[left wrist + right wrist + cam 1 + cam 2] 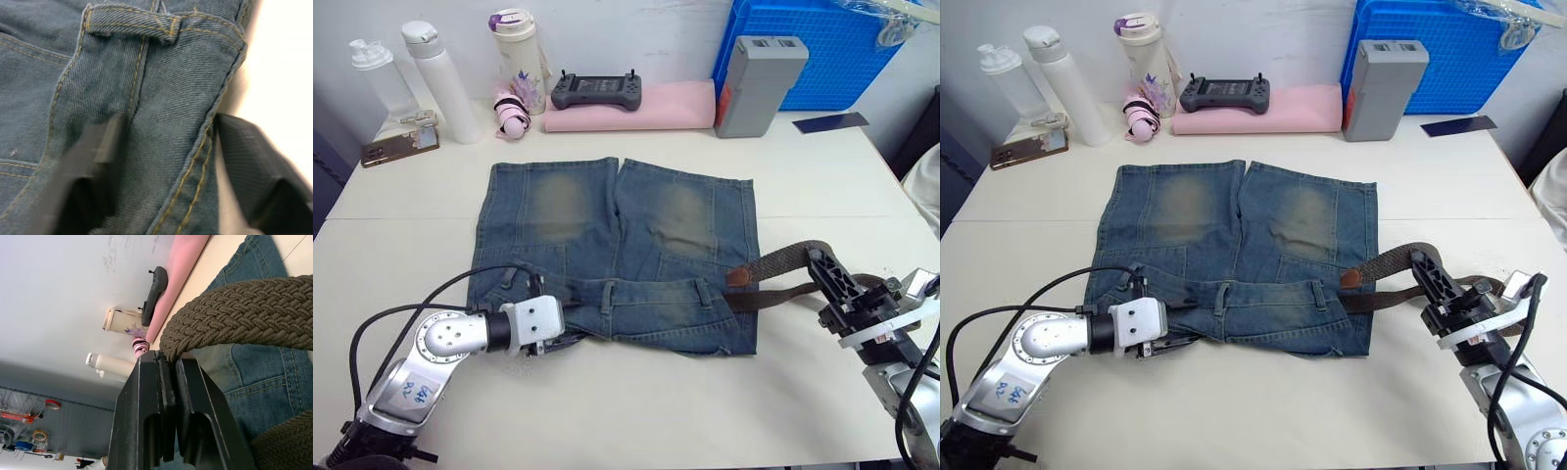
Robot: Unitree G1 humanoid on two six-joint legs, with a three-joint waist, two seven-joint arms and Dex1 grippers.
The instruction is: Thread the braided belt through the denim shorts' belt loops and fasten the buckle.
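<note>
The denim shorts lie flat mid-table, waistband toward me. Belt loops stand along the waistband, and one appears close up in the left wrist view. My left gripper is open at the waistband's left part, one finger on the denim and the other beyond the waistband's edge. The braided belt lies doubled at the shorts' right side, its brown leather tip at the waistband's right end. My right gripper is shut on the belt. The buckle is hidden.
Along the back stand two white bottles, a lidded cup, a pink rolled cloth with a grey controller, a grey box and a blue crate. A phone lies at the back left.
</note>
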